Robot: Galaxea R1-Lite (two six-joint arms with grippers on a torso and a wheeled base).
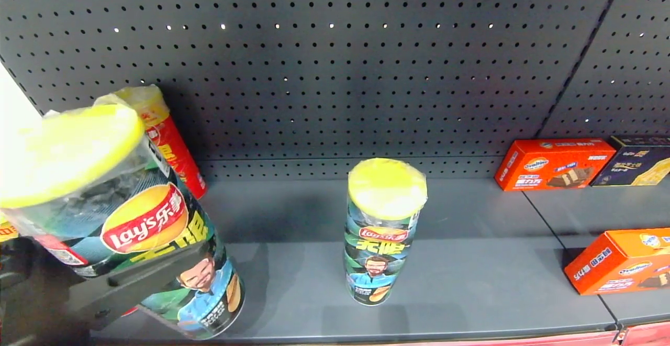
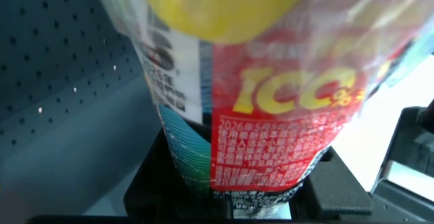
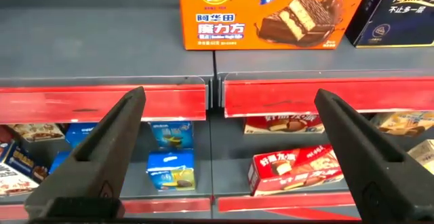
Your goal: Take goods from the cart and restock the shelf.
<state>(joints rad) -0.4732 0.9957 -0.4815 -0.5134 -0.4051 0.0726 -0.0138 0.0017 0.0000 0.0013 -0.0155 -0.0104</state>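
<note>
Held chip can, yellow-lidded and wrapped in clear film, at the far left of the standing chip can and nearer the front edge of the shelf. Tilted, lid leaning away from the standing chip can. Contact between its base and the shelf impossible to tell. Clamped across its lower body by the left gripper, one dark jaw lying over the printed label. In the left wrist view, a red panel of the same can between the dark jaws.

Standing chip can upright near the middle of the shelf, well apart from the held chip can.

Red can left of the standing chip can and farther back, upright in front of the pegboard back panel, behind the held chip can.

Orange box right of the standing chip can at the back of the shelf, with a dark box just beyond it. Second orange box also to the right, nearer the front.

Right gripper on the orange-box side of the standing chip can, low before the shelf's red price rail, jaws wide apart and holding nothing.
</note>
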